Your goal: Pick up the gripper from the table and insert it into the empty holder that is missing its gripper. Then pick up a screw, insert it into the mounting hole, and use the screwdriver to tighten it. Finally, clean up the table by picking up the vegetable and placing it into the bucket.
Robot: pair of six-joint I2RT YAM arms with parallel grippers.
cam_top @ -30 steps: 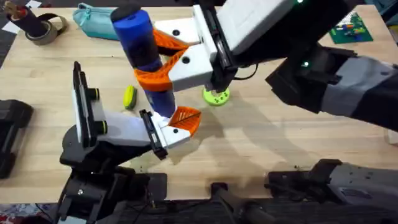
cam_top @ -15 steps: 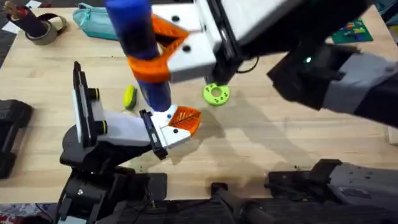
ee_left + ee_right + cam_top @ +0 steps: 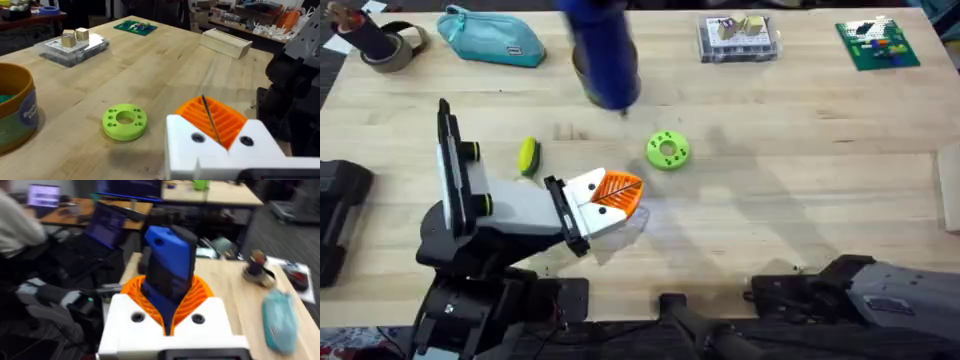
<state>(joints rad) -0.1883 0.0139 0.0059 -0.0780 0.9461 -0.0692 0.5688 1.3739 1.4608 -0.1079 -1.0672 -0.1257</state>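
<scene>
My left gripper [image 3: 623,193] rests low over the table, and its white holder [image 3: 220,155] carries the orange ribbed gripper [image 3: 227,120]. The orange pads meet along a thin dark seam, with nothing between them. Two small dark holes show on the holder's face. In the right wrist view my right gripper [image 3: 169,294] is shut on the blue screwdriver [image 3: 170,260]. That screwdriver [image 3: 603,55] hangs blurred high over the table's far side. The yellow-green vegetable [image 3: 527,155] lies beside my left arm. The tan bucket [image 3: 12,112] stands past the green disc [image 3: 124,120].
A green disc [image 3: 667,150] lies mid-table. At the far edge lie a teal pouch [image 3: 490,35], a tape roll [image 3: 385,45], a clear box of blocks [image 3: 740,35] and a green board [image 3: 878,45]. A pale wooden box [image 3: 226,42] sits at the right.
My right arm lifted the screwdriver off the left gripper's mount and carried it up and toward the far side. The left arm stayed put.
</scene>
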